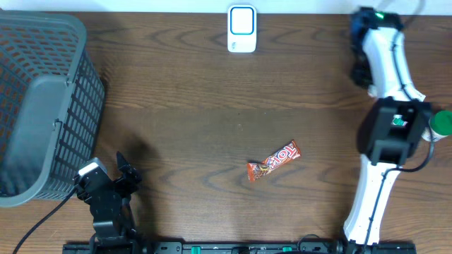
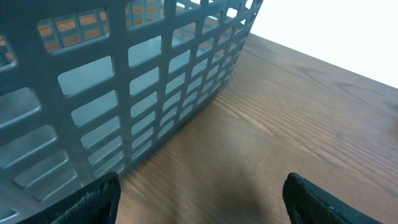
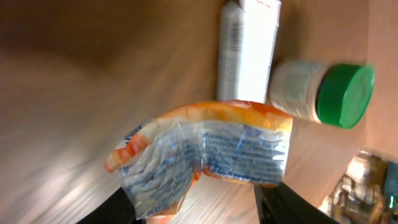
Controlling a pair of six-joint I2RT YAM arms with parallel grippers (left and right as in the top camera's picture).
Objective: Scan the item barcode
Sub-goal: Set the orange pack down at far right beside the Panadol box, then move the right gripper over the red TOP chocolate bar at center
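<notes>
Right pincer [image 3: 199,204]: letting go of the orange-and-white packet [image 3: 211,149], fingers opening, at the counter's 3 o'clock.
Left pincer [image 2: 199,202]: spread, nothing between its fingers, at 7 o'clock, beside the grey basket [image 1: 42,106].
Scanner [image 1: 241,28]: at the 12 o'clock edge of the counter [image 1: 198,106].
Candy bar [image 1: 274,161]: flat near the centre, toward 5 o'clock.
Green-capped bottle [image 3: 323,93]: at 2 o'clock of the packet in the wrist view, just beside a white container [image 3: 245,50].
</notes>
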